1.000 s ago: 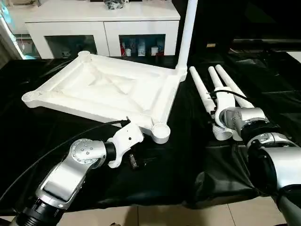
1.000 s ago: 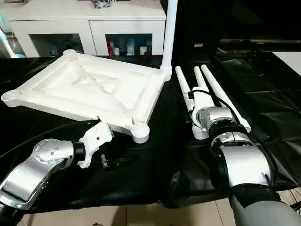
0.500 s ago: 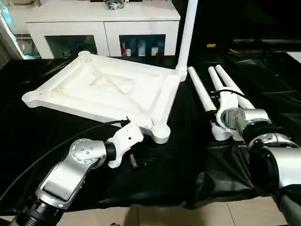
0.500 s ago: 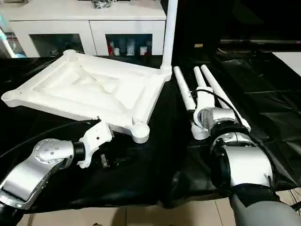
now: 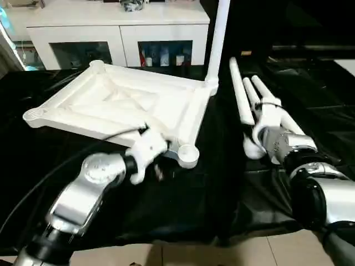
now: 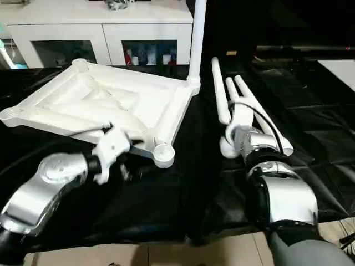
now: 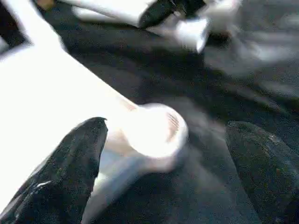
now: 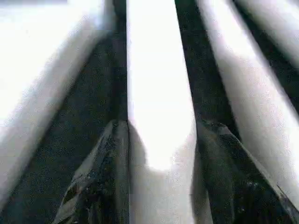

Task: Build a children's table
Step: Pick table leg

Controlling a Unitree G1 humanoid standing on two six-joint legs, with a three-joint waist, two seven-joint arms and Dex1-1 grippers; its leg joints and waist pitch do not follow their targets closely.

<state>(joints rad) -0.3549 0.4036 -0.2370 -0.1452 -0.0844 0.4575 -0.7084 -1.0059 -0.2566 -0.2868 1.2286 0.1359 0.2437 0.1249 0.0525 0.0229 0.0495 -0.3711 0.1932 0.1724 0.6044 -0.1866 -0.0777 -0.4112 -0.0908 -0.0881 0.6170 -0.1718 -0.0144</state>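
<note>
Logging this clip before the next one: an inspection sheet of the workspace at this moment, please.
Surface: large table under black sheeting, wrinkled near the front edge.
Job's things: white tabletop lying underside up; one leg standing in its far corner socket; three loose legs lying beside it.
Clutter: nothing seen.
Grippers: left hand open, fingers either side of the near corner socket; right hand closed on the leftmost loose leg.
Cables: black cable along the left arm, another on the right wrist.
Surroundings: white glass-door cabinet behind; tiled floor.

Your open left gripper (image 7: 163, 154) faces the tabletop's corner socket (image 5: 188, 155); bare black sheet (image 5: 183, 205) lies between it and the legs (image 5: 260, 108).
</note>
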